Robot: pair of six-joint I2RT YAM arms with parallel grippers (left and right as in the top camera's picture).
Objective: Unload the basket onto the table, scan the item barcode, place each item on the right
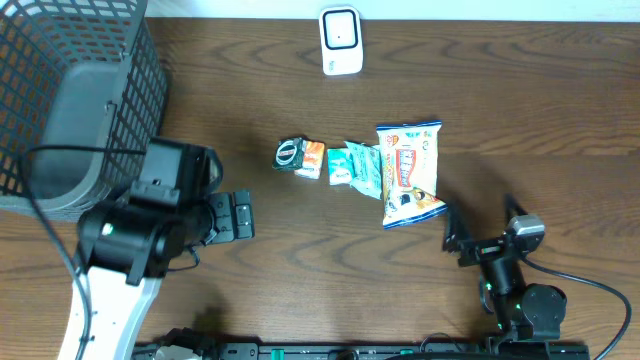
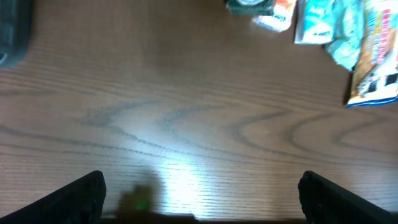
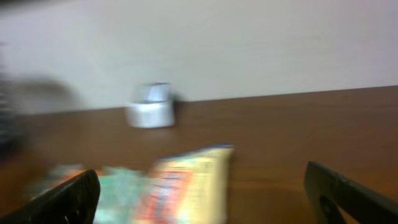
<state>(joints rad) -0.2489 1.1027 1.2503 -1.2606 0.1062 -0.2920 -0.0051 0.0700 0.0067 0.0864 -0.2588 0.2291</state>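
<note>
Nothing is picked up yet, so I'd say this is the opening step: choosing an item and reaching for it. The left pincer [image 1: 243, 215] hangs wide over bare brown wood-grain desk [image 1: 520, 90], just left of the row of goods. The right pincer [image 1: 480, 213] is equally wide and empty, sitting near the lower right corner of the white and blue snack bag with orange print [image 1: 408, 172]. That bag lies flat mid-desk, touching a crinkled teal packet [image 1: 355, 165], with a small orange and white packet [image 1: 302, 157] further left. The small white barcode scanner [image 1: 340, 40] stands at the far edge, well apart from all three. The right arm looks best placed: it needs to drop onto the bag's edge, close, lift, then turn whichever face carries the barcode toward the scanner; I can't see any barcode from here
</note>
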